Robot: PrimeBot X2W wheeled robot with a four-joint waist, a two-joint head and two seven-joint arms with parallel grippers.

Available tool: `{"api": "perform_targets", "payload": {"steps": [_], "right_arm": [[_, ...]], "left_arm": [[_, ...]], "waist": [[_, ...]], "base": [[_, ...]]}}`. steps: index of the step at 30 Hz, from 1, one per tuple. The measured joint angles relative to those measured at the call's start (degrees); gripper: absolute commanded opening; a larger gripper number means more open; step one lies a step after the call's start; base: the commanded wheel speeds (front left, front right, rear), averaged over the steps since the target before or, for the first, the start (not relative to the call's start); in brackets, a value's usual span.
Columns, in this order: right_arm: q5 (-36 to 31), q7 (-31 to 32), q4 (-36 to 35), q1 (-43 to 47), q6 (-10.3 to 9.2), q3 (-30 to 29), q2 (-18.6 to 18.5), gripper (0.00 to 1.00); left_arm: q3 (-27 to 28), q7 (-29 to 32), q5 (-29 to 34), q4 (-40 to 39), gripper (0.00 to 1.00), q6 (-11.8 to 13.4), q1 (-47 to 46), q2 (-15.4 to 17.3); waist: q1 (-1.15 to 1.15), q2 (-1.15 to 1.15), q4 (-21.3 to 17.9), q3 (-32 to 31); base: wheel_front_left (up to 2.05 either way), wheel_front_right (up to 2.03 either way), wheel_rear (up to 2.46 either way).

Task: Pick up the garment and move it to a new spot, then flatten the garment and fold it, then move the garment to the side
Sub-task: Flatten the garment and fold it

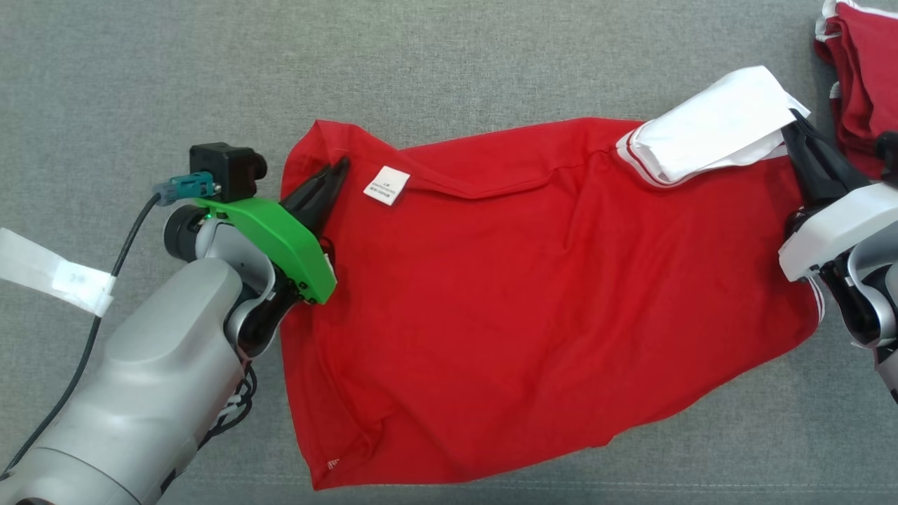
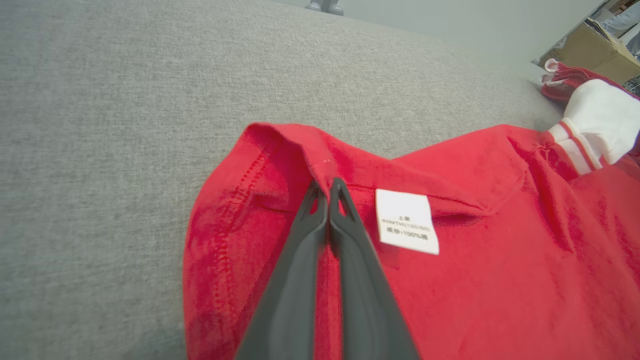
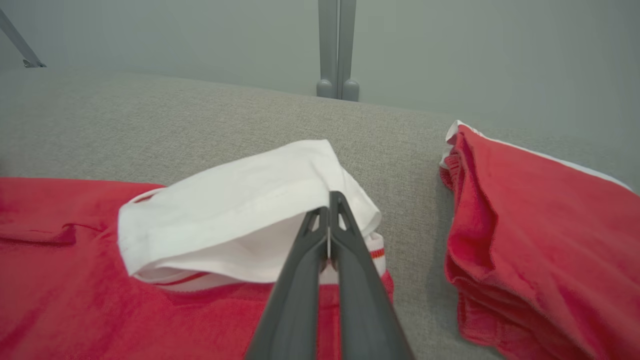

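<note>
Two garment [image 1: 526, 280] edges pinched — left pincer [image 1: 338, 170], right pincer [image 1: 798, 123]

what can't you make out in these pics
label, left wrist view: print too small and soft to read
pile of red clothes, head view: cut off by the right edge
left gripper, left wrist view: how much shirt it pinches, hidden by its own fingers
cardboard box, left wrist view: blurred, cut off by the right edge

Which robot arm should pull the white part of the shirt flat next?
Probably the right arm: the right gripper is shut on the white part. The left gripper is shut on the red shirt at its far hem, beside the label.
</note>
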Motion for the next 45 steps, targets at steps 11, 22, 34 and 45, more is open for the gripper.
{"api": "perform_targets", "payload": {"steps": [11,22,34,45], "right_arm": [[0.99,-2.14,-1.85,-0.05,1.69,-1.85,-1.85,0.0],[8.42,1.54,-11.39,-0.96,6.27,-5.57,-7.2,0.0],[22.13,4.59,-31.0,4.31,6.45,-16.81,-12.65,0.0],[35.33,11.17,-43.88,10.07,2.42,-29.66,-18.51,0.0]], "left_arm": [[1.19,-1.14,-3.57,-12.05,0.0,-0.01,0.02,4.79],[7.45,-1.79,-8.64,-24.81,0.0,-0.01,0.83,17.56],[13.95,-2.29,-12.55,-45.47,0.0,-0.18,7.77,32.43],[20.61,0.33,-17.96,-65.44,0.0,7.05,10.05,45.13]], "waist": [[0.0,0.0,1.16,-3.65],[0.0,0.0,1.34,-9.82],[0.0,0.0,-1.73,-17.05],[-0.01,0.0,-6.61,-18.02]], "base": [[0.0,0.0,0.0],[0.0,0.0,0.0],[0.0,0.0,0.0],[0.0,0.0,0.0]]}}
